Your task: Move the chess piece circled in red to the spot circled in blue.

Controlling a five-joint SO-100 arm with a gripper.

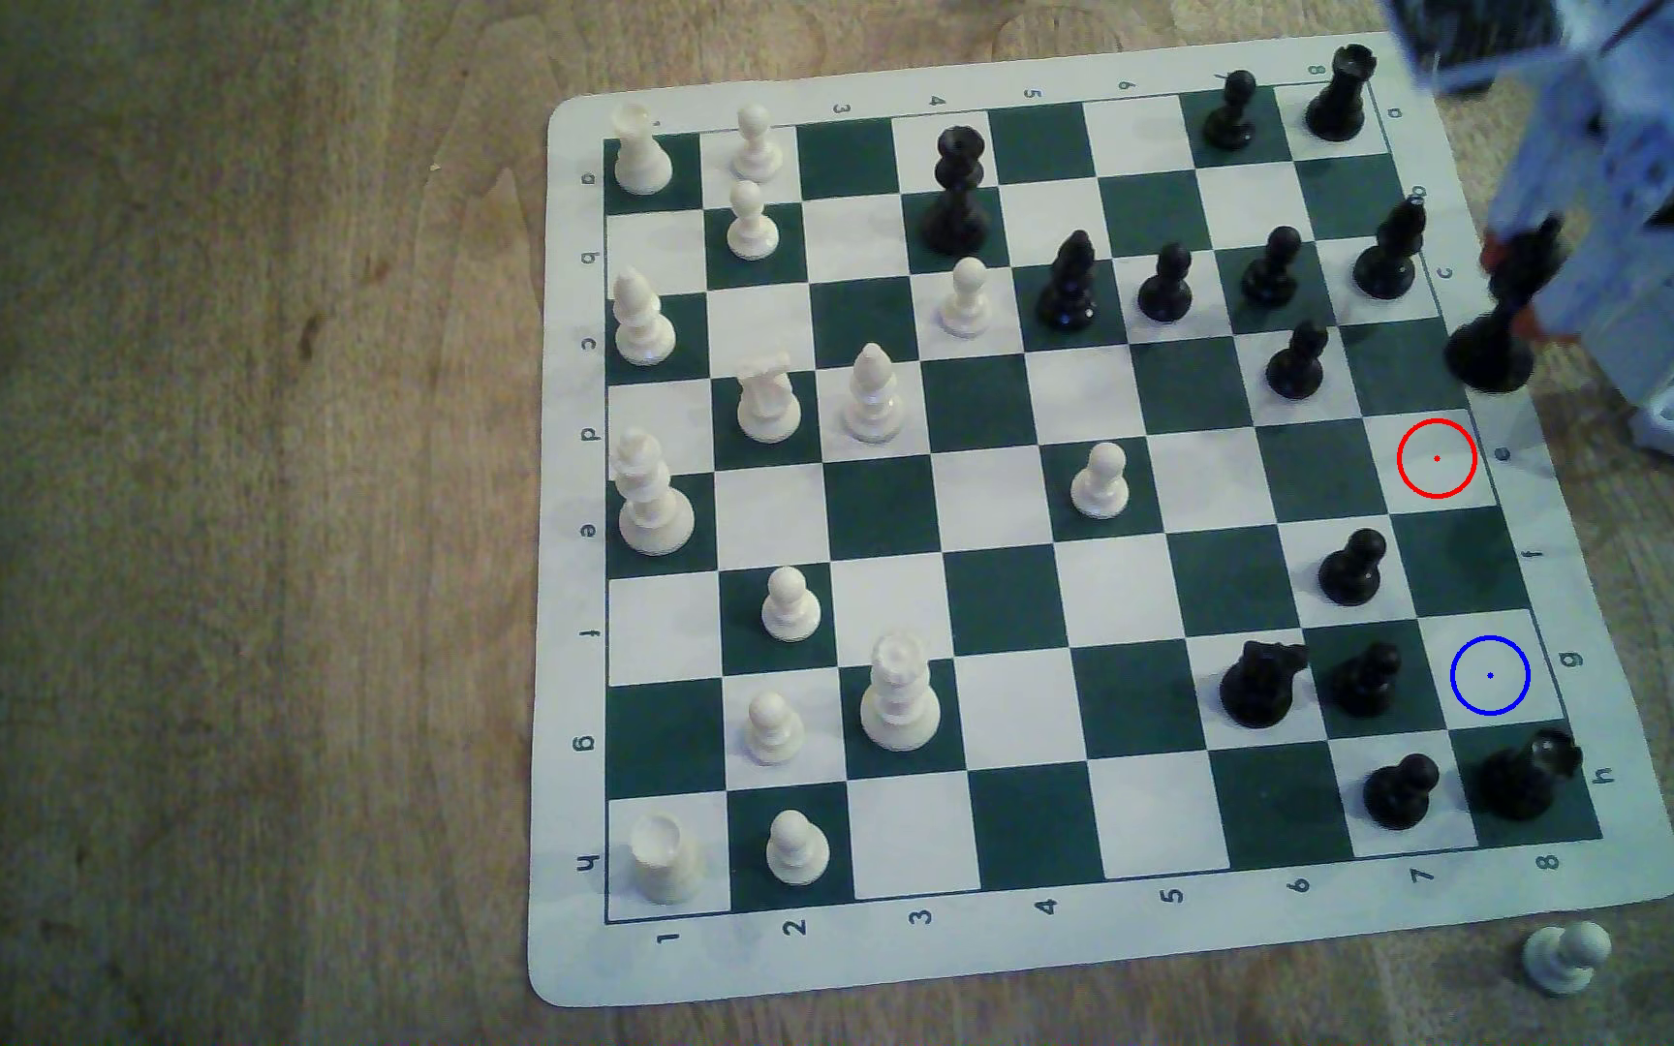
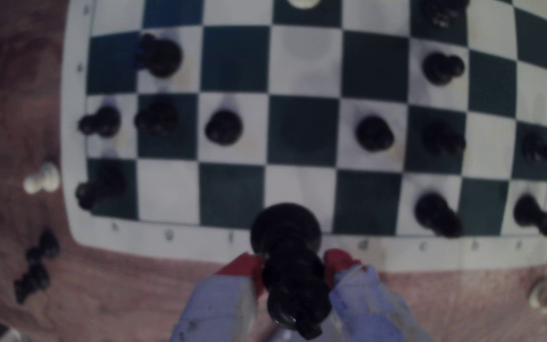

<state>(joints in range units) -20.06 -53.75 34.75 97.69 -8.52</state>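
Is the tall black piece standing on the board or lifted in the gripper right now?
Lifted. The gripper is shut on the chess piece, hanging tilted past the board's edge.

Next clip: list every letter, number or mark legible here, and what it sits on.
"1 2 3 4 5 6 7 8": chessboard mat near border.
"3 4 5 6 8": far border.
"a b c d e f g h": exterior view's left border.
"a b c e f g h": right border, partly blurred.
Wrist view: border letters too blurred.

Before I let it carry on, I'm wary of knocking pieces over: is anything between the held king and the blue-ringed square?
Nothing visible. The king hangs lifted at the board's edge; the squares along that edge to the spot are bare. A rook stands just beyond.
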